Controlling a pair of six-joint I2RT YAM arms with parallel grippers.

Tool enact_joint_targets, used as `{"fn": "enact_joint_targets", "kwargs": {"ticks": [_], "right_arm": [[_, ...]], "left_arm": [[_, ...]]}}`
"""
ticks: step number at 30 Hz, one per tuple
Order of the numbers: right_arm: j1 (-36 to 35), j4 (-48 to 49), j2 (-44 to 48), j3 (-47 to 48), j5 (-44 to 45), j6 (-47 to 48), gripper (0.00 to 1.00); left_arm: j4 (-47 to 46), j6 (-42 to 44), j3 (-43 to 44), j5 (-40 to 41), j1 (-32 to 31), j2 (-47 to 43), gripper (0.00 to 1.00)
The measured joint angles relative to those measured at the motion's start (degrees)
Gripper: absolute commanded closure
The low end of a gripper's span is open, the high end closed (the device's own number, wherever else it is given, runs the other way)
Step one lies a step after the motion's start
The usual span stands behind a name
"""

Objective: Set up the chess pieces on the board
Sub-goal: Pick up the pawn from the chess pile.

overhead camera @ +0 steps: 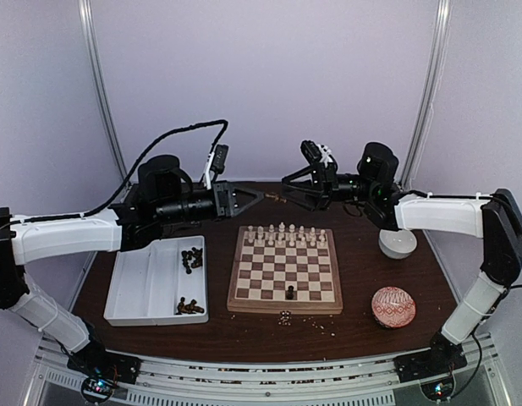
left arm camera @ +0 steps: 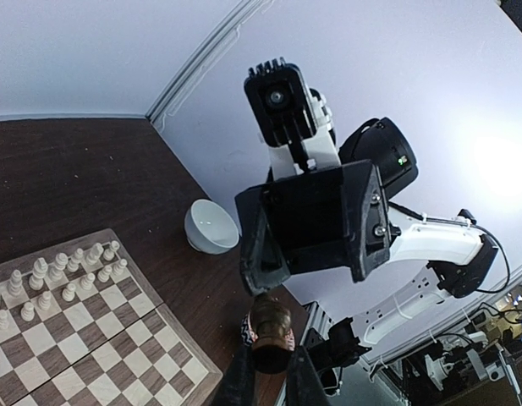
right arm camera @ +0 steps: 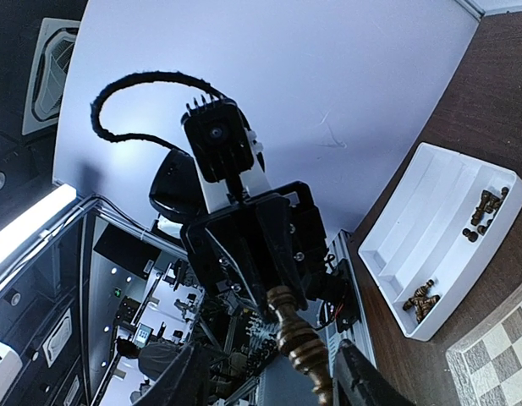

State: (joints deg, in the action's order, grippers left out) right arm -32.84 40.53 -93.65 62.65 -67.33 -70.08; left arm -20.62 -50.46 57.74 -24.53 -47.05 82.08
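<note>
Raised high over the board's front edge, the left gripper [left arm camera: 269,376] pinches a dark chess piece [left arm camera: 270,332]. The right gripper [right arm camera: 273,376] stands spread either side of it, apparently not touching, though the contact is hard to judge. If the left releases before the right bites, the piece falls near the board's front edge. An off-centre squeeze could twist it loose.
</note>
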Motion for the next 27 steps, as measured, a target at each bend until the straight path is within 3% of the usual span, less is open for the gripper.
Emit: {"fn": "enact_joint_targets", "kwargs": {"ticks": [6,18,24,27], "right_arm": [[-0.31,-3.93,0.0,-1.11,0.02,3.43,0.47],[-0.33,-3.89,0.0,-1.55,0.02,3.28,0.71],[-0.52,-3.43,0.0,-1.97,0.11,2.29,0.68],[-0.7,-3.52,0.11,-1.97,0.11,2.4,0.73]], "left_arm": [[-0.79,-0.24,0.0,-0.24,0.0,0.02,0.98],[-0.85,-0.52,0.0,-0.42,0.0,1.22,0.98],[-0.92,-0.66,0.0,-0.42,0.0,1.31,0.98],[-0.92,-0.66,0.0,-0.37,0.0,1.33,0.98]]}}
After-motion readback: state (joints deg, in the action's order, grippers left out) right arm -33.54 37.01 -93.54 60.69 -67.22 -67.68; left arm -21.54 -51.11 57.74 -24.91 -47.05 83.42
